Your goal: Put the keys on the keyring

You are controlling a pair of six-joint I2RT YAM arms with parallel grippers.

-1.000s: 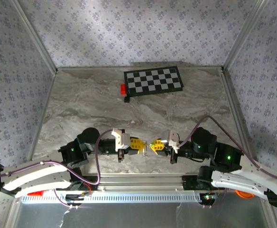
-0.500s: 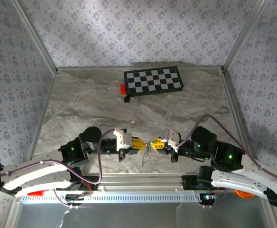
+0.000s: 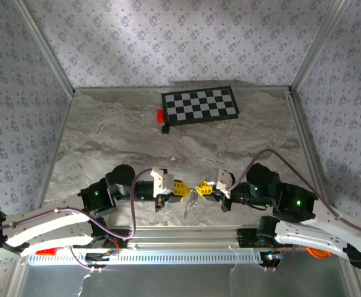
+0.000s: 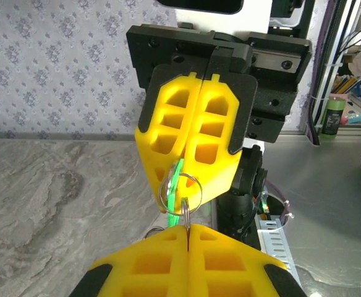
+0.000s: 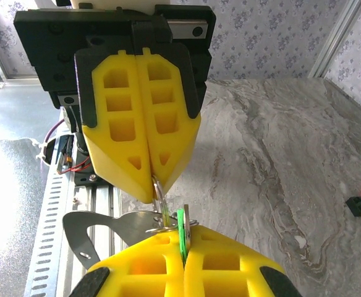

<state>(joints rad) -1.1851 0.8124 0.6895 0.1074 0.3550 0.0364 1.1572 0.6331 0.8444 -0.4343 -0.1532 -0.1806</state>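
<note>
- Left gripper (image 3: 182, 189), near the front edge of the marble table (image 3: 106, 136), pointing right toward the other arm; yellow pads pressed flat together, no gap between them.
- From the left wrist, own fingertips (image 4: 188, 263) closed on a thin metal edge standing up in the seam; whether ring wire or key blade, cannot tell.
- Right gripper (image 3: 202, 190) pointing left, tip to tip with the left one; pads likewise fully closed.
- From the right wrist, own pads (image 5: 183, 263) pinched on the bright green tag (image 5: 181, 226), standing upright in the seam.
- Keyring (image 4: 180, 187) seen from the left wrist as a thin grey loop hanging at the tip of the right gripper (image 4: 190, 139), green tag (image 4: 174, 189) crossing it.
- Same keyring (image 5: 162, 198) from the right wrist, just below the tip of the left gripper (image 5: 144, 111), between the two sets of pads.
- Keys (image 3: 193, 201) dangling below the meeting point of the grippers, pale against the marble; one flat silvery blade (image 5: 106, 232) jutting out to the left in the right wrist view.
- Whole bundle held up between the two grippers, near the table's front edge.
- Checkerboard (image 3: 200, 105) at the far side of the table, small red block (image 3: 161, 115) touching its left end, both well apart from the grippers.
</note>
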